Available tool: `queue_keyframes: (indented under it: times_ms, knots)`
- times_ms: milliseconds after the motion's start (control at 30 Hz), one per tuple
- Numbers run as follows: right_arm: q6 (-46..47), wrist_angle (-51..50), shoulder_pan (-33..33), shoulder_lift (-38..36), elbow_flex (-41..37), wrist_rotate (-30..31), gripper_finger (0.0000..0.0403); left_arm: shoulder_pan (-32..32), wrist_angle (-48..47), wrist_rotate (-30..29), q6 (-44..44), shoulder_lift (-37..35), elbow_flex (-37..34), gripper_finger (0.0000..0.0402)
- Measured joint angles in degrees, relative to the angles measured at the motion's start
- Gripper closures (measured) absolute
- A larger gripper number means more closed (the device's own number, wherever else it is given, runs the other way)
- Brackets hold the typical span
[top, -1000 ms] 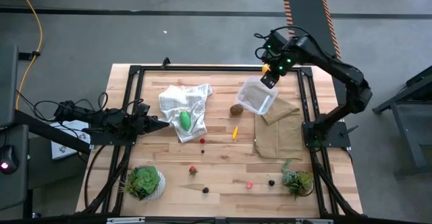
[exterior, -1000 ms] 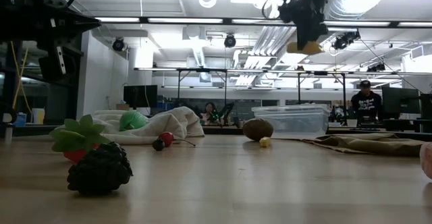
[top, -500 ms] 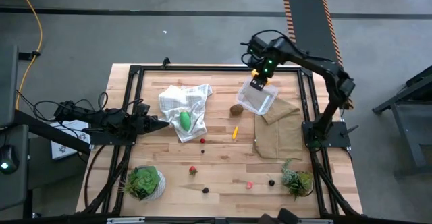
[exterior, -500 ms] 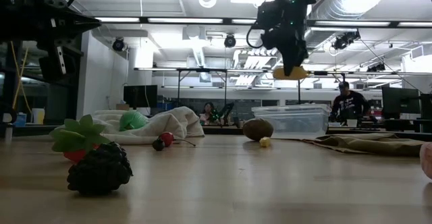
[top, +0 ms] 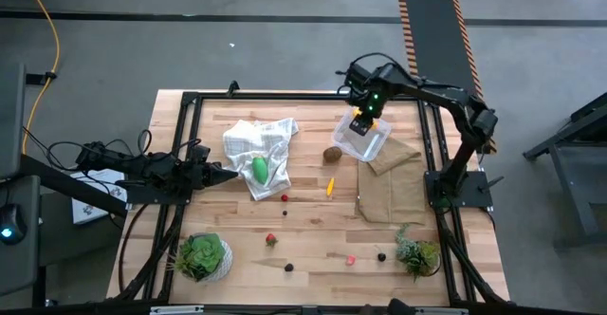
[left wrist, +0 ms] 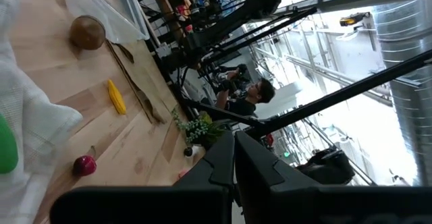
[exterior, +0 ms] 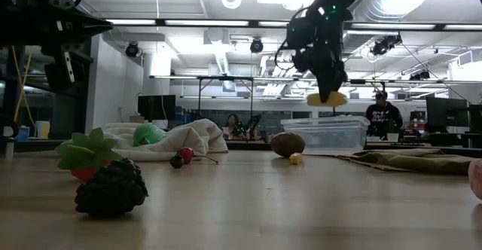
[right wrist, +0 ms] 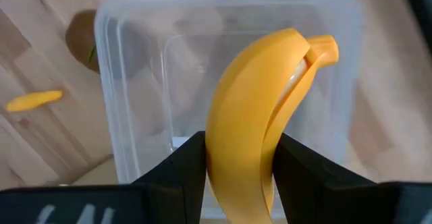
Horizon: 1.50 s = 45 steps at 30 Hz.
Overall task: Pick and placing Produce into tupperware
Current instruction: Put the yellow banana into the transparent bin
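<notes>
Right wrist view: the banana [right wrist: 260, 109] was seen pinched between the two dark fingers [right wrist: 182, 160] of the right gripper [top: 360, 121], held directly above the open tupperware [right wrist: 142, 82], clear of its rim in the low view. Just beside the tupperware lay the kiwi-like ball [top: 332, 153], and a little farther from it the small orange-yellow piece [top: 330, 187]. Farther still from the tupperware, the green oval [top: 259, 170] rested on the white checked cloth [top: 248, 137], and the left gripper [top: 220, 174], pressed together and empty, waited just beside that cloth.

A miss was judged possible: the banana looked nearly as long as the tupperware was wide, so a release made off-centre or askew could have left one end propped on the rim, from where it might tip out. The light tupperware could also have been nudged if the descent were carried too low.
</notes>
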Motion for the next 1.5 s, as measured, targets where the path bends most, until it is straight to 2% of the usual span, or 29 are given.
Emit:
queue_keyframes:
  times_ms: [267, 633, 900, 1367, 1500]
  knots:
    - [2.81, 8.68, 2.03, -0.13, -7.62, -0.15, 0.0272, 0.00, -0.01, -0.04, 0.10, 0.00, 0.00, 0.0399]
    - [5.67, 16.22, 0.81, -0.18, -14.99, 0.61, 0.0272, 0.02, -0.02, -0.16, 0.08, 0.01, 0.02, 0.0399]
    - [7.06, 17.77, 0.41, -0.18, -15.30, 3.88, 0.0272, 0.02, -0.02, -0.42, 0.08, 0.01, 0.01, 0.0399]
    - [7.64, 17.95, 0.39, -0.18, -15.30, 4.20, 0.0270, 0.01, -0.01, -0.44, 0.30, 0.01, 0.00, 0.0399]
    - [7.73, 17.95, 0.39, -0.18, -15.30, 4.24, 0.0244, 0.02, -0.02, -0.44, 0.54, 0.02, 0.00, 0.0399]
